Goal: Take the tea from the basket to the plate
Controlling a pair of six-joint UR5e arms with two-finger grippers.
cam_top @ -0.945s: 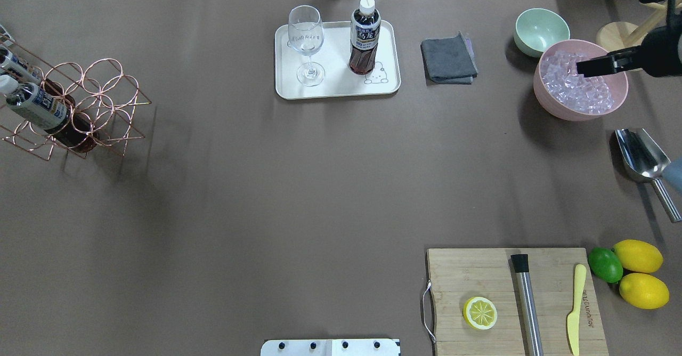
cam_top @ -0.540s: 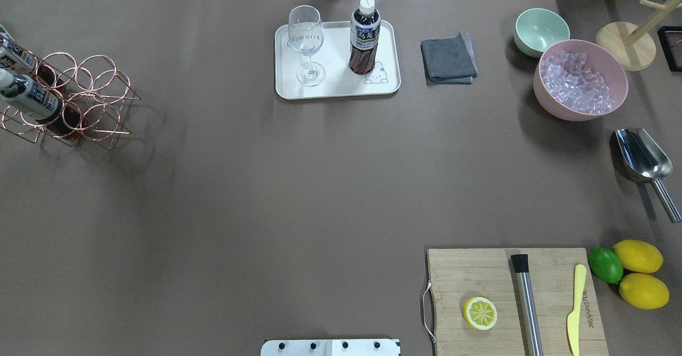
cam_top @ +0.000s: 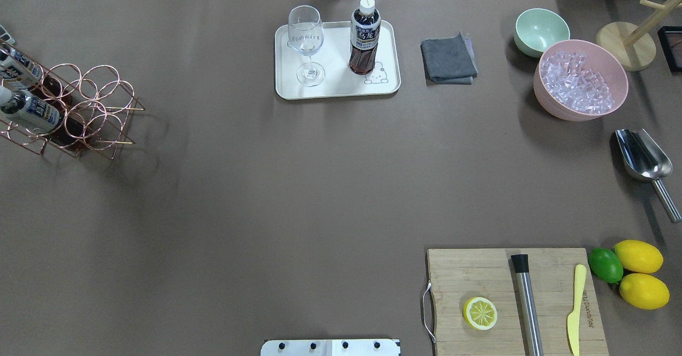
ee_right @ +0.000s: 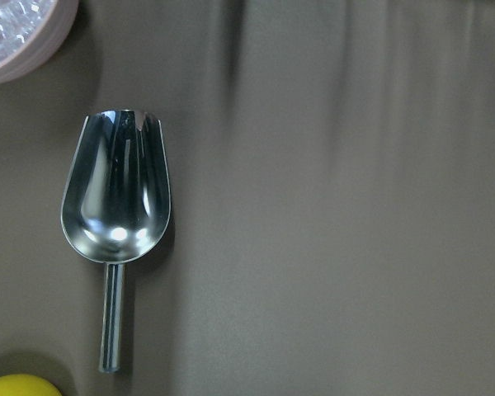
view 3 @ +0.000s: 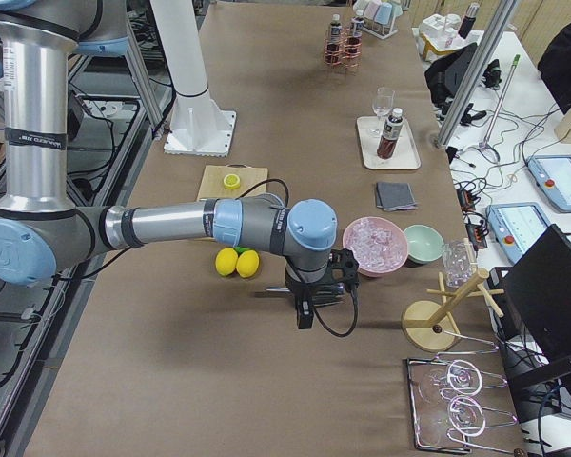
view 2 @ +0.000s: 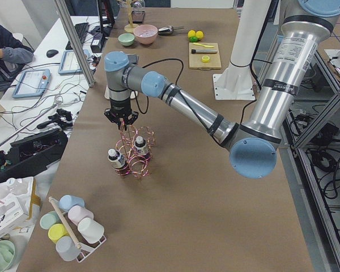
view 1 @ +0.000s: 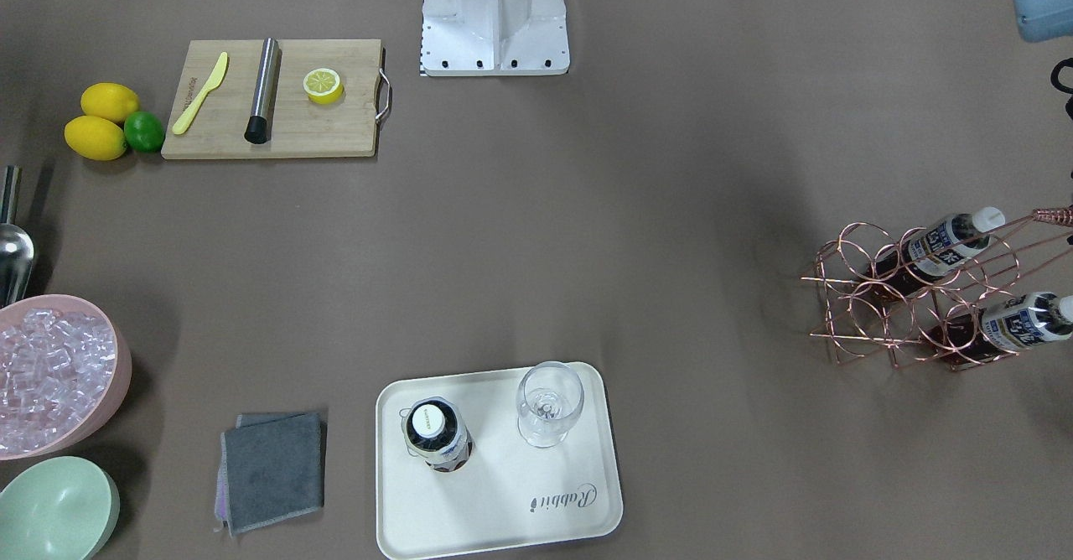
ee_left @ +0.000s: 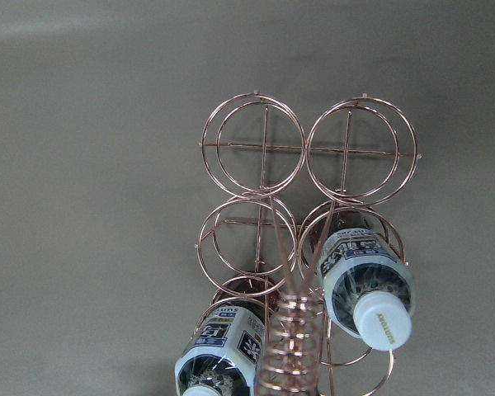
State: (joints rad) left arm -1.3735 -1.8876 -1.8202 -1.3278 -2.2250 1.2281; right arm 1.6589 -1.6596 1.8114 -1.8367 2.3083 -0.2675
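On the plate, far across the desk, the tea stands upright beside a wine glass. Two other bottles sit in the basket. I see the left gripper at the basket's coiled handle, the right gripper over a metal scoop; the left is pinching the handle, the right is spread wide.

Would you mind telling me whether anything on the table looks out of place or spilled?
Nothing stands out: the tea stands upright on the plate, the basket holds two more bottles, and nothing is spilled.
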